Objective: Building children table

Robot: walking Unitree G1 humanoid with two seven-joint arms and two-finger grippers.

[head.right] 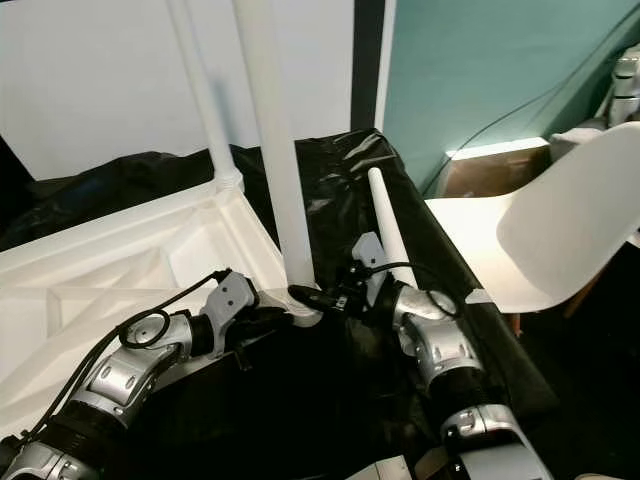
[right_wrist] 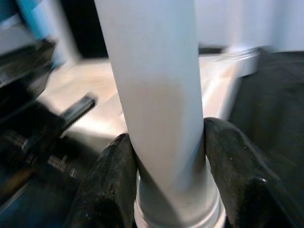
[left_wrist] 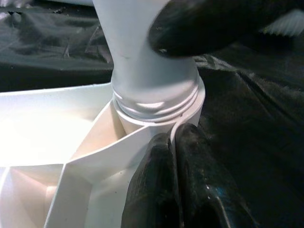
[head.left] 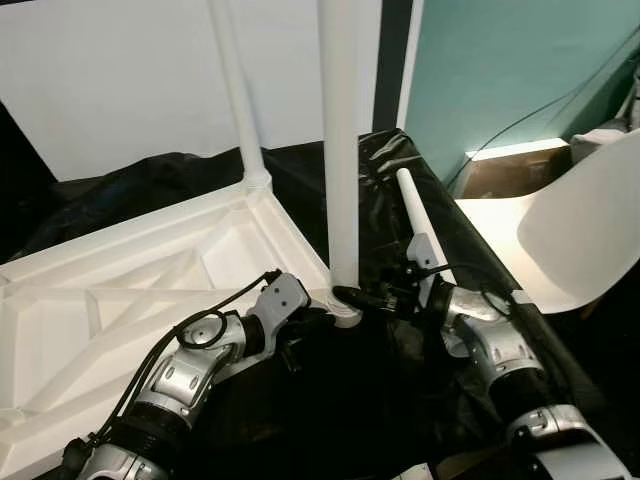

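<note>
Left hand (head.left: 318, 325) sits low at the near corner of the upturned white plastic tabletop (head.left: 110, 300), fingers (left_wrist: 175, 185) closed on its thin white rim, tips against the corner socket (left_wrist: 156, 116) where threads show. Right hand (head.left: 352, 297) comes in from the other side, its two black fingers (right_wrist: 111, 185) clamped around the base of the upright white round table leg (head.left: 340, 150) just above that socket; leg stands vertical, seated in the corner. Tabletop lies underside up, ribbed bracing visible, resting on a surface covered in crinkled black plastic sheeting (head.left: 400, 390). Just beside the right hand, a loose white table leg (head.left: 417, 222) lies flat on the sheeting, pointing away from the robot. Farther back, a second upright white leg (head.left: 235, 90) stands in the far corner of the tabletop. Right of the surface, a white moulded plastic chair (head.left: 575, 235). Behind, a white wall (head.left: 120, 80), a black vertical strip, then a teal wall (head.left: 500, 70) with a thin cable running across it. No readable labels or writing.
</note>
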